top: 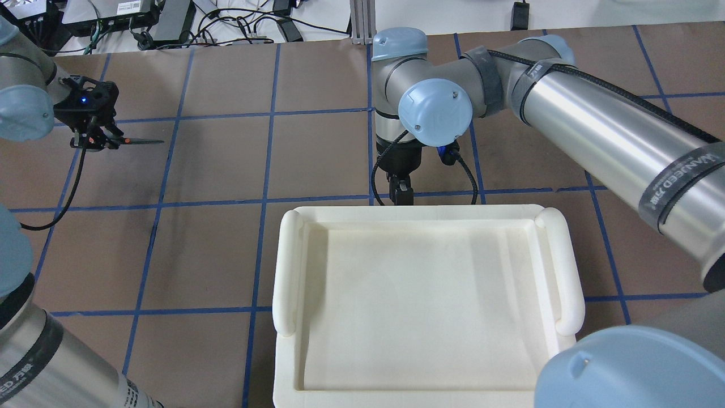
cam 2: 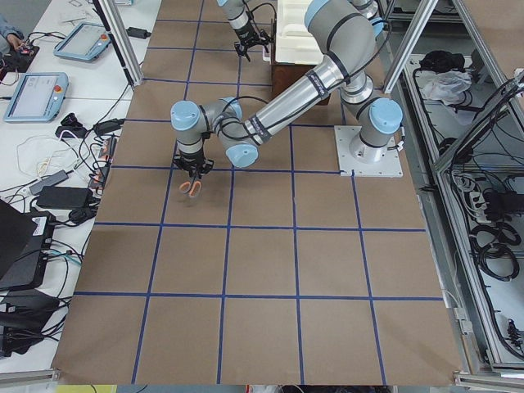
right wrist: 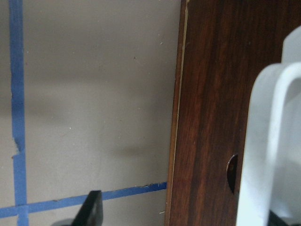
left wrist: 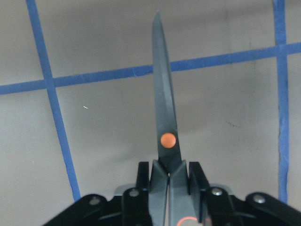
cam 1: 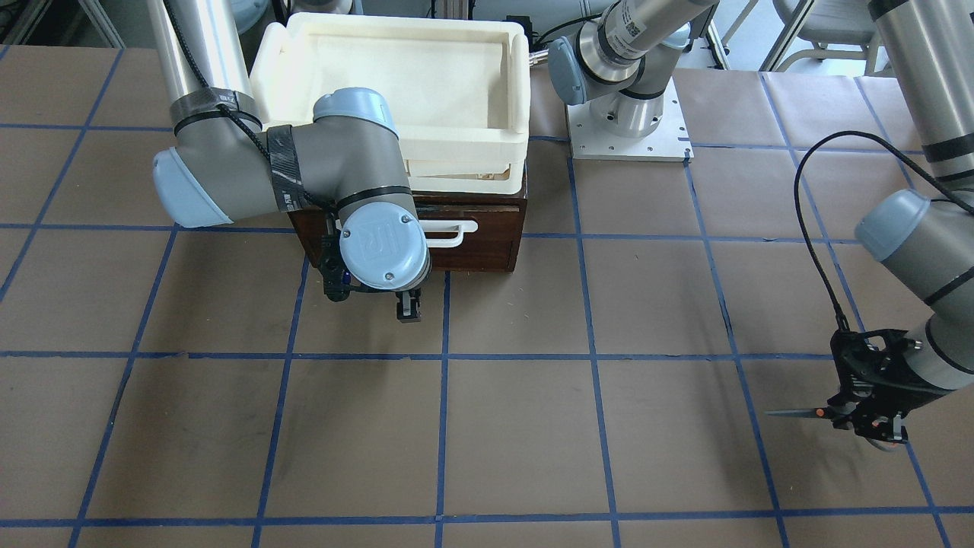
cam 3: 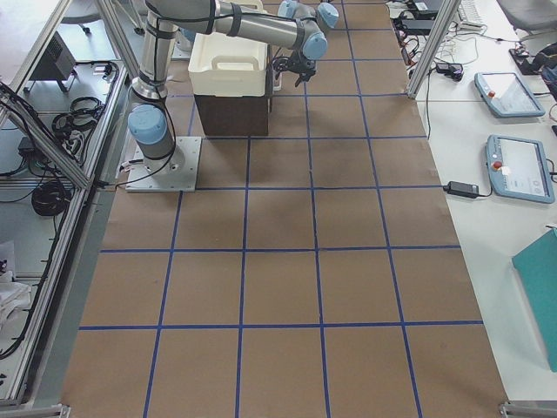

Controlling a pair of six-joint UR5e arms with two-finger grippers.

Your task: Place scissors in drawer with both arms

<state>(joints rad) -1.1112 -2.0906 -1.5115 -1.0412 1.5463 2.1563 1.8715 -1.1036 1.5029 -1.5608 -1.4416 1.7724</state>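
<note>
My left gripper [cam 1: 848,415] is shut on the scissors [cam 1: 803,413] at their handle end and holds them level above the table, far from the drawer. The dark blades and orange pivot dot point forward in the left wrist view [left wrist: 164,117], and the scissors also show in the overhead view [top: 139,141]. My right gripper [cam 1: 409,310] is open and empty just in front of the dark brown drawer [cam 1: 487,243], close to its white bar handle [cam 1: 453,228]. The right wrist view shows the drawer front [right wrist: 202,117], the handle [right wrist: 263,141] and one fingertip [right wrist: 91,207]. The drawer looks pushed in.
A white foam tray [cam 1: 525,76] sits on top of the drawer's box and hides it in the overhead view [top: 419,211]. The left arm's base plate [cam 1: 628,141] stands beside the box. Brown table paper with blue tape lines [cam 1: 593,380] lies between the grippers.
</note>
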